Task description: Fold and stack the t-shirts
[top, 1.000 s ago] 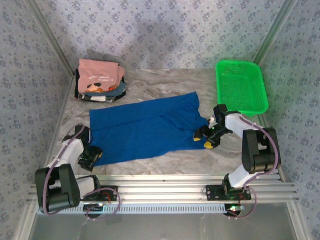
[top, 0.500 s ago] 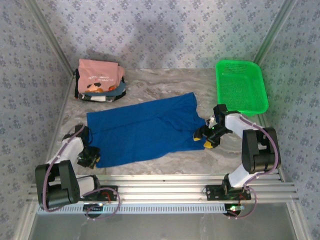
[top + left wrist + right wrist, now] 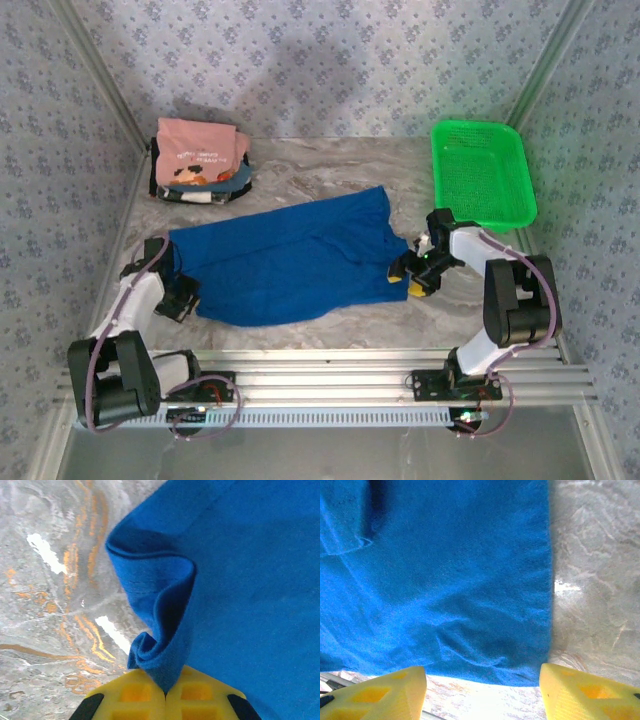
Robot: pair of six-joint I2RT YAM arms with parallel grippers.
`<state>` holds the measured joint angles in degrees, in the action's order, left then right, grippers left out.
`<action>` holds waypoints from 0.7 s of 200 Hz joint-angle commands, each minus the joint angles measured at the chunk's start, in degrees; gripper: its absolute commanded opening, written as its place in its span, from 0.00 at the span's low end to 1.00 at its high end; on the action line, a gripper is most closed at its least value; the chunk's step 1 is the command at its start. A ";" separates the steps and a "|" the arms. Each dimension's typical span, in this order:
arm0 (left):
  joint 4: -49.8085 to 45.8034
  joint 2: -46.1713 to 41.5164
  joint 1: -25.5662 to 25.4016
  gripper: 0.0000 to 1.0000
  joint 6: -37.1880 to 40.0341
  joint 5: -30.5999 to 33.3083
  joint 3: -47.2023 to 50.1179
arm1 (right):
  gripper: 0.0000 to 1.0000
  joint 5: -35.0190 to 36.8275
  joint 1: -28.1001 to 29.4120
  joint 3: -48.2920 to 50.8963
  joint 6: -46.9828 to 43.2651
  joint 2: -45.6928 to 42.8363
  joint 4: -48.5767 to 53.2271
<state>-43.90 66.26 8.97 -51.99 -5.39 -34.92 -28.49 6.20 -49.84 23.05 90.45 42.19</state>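
Observation:
A royal-blue t-shirt (image 3: 285, 260) lies spread across the middle of the marble table (image 3: 320, 165). My left gripper (image 3: 183, 297) is shut on the shirt's near-left corner; in the left wrist view the yellow jaws (image 3: 165, 696) pinch a bunched fold of blue t-shirt (image 3: 165, 630) lifted off the table. My right gripper (image 3: 410, 275) stands open at the shirt's right edge; in the right wrist view its yellow fingers (image 3: 390, 692) straddle the hem of the blue t-shirt (image 3: 445, 580). Folded t-shirts (image 3: 200, 160), a salmon-pink one on top, sit stacked at the back left.
A green plastic mesh basket (image 3: 482, 172) stands at the back right. Patterned walls close in the table on three sides. Bare marble (image 3: 330, 165) shows behind the blue shirt and along the front edge.
My left gripper closed on the shirt's near-left corner and drew it up and back, pulling that edge of the cloth away from the front. The right gripper stayed in place.

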 commanded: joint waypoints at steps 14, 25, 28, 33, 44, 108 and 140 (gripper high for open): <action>0.08 -2.13 -0.90 0.00 1.84 -1.91 -2.29 | 0.64 2.26 2.15 -1.33 0.57 2.07 1.57; -0.04 -2.45 -0.99 0.00 2.16 -2.08 -2.74 | 0.63 3.66 2.98 -1.37 0.68 2.80 1.40; -0.09 -2.49 -1.00 0.00 2.23 -2.08 -2.80 | 0.62 3.96 3.23 -1.37 0.68 3.03 1.43; -0.16 -2.54 -0.99 0.00 2.37 -2.29 -3.08 | 0.62 4.33 3.49 -1.39 0.81 3.54 1.36; -0.17 -2.63 -1.07 0.00 2.57 -2.59 -3.39 | 0.60 5.39 4.21 -1.59 1.01 4.44 1.11; -0.47 -4.27 -1.06 0.00 3.26 -3.14 -4.30 | 0.07 6.60 6.90 -2.53 3.96 4.65 -3.24; -1.66 -5.56 -1.14 0.00 3.82 -2.83 -6.24 | 0.00 3.30 6.55 -5.84 2.18 0.12 3.67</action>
<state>-43.83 62.59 8.12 -49.63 -7.99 -38.09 -23.44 12.69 -52.14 26.22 94.43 40.75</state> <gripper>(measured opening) 0.041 0.065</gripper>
